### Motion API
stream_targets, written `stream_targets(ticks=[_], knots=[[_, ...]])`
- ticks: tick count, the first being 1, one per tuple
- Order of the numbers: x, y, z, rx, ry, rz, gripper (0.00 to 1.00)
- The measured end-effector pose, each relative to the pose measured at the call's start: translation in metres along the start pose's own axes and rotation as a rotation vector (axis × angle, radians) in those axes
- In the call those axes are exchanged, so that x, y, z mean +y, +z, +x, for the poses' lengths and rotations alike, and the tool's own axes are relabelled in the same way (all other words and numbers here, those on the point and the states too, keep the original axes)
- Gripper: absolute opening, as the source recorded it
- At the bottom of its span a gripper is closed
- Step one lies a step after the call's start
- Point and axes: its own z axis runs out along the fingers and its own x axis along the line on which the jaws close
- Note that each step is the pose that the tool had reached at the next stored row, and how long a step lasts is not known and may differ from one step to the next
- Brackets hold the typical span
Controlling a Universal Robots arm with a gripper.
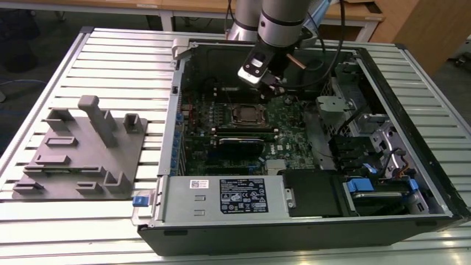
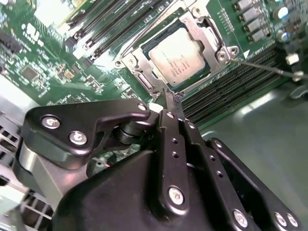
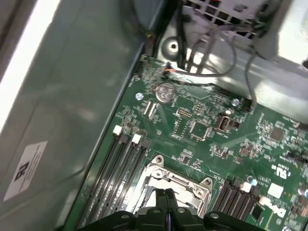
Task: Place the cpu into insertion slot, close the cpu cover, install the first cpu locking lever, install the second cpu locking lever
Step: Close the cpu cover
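Silver-grey cpu (image 2: 179,58) in insertion slot (image 2: 139,77), cpu cover (image 2: 208,34) prob. down; gripper (image 2: 168,98) closed, empty.

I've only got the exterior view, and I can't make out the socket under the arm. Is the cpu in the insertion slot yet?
Observer: Yes. In the second wrist view the cpu lies flat and seated, its pale top showing.
Operator: Is anything closed over it?
Observer: The cpu cover is down, framing the chip through its cut-out.
Operator: Holding anything?
Observer: No. In the first wrist view the gripper has its fingers pressed together with nothing between them.
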Motion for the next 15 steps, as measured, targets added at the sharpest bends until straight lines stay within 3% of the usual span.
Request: stream_targets(ticks=[15], knots=[[0.0000,0.0016,-0.0001,0.0035,-0.272,0.0147,0.11]])
